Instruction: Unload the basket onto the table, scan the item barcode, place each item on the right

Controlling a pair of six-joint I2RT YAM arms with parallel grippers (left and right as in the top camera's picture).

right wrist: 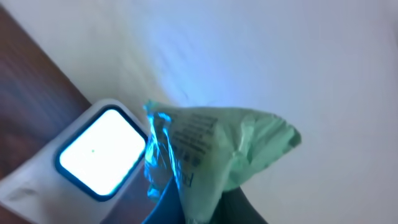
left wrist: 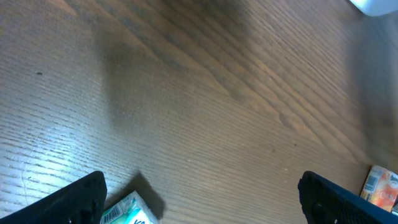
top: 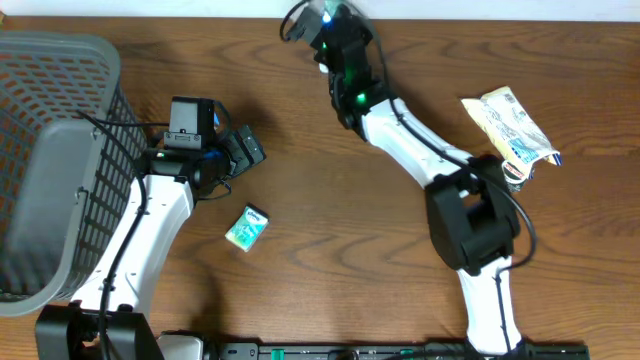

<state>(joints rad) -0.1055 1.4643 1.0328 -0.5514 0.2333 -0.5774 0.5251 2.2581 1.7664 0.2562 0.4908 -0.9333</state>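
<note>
Table (top: 300, 250) | 1 basket (top: 60, 100) | 1 scanner (right wrist: 99, 152) | left end effector (top: 240, 152) wide | right end effector (top: 328, 30) gripping 1 green pouch (right wrist: 217, 149)

The scanner (right wrist: 93, 155) ran off the left and bottom edges of the right wrist picture; we saw only its lit window and some pale casing. Just right of it the green pouch (right wrist: 211, 149) was blurred, its print unreadable, its lower end leaving the frame. From overhead the right arm (top: 420, 140) mostly covered the scanner, and the basket (top: 60, 150), far left of it, was cut by the frame. In the left wrist view the small box (left wrist: 127, 211) was clipped at the bottom and an orange packet (left wrist: 380, 186) at the right.
</note>
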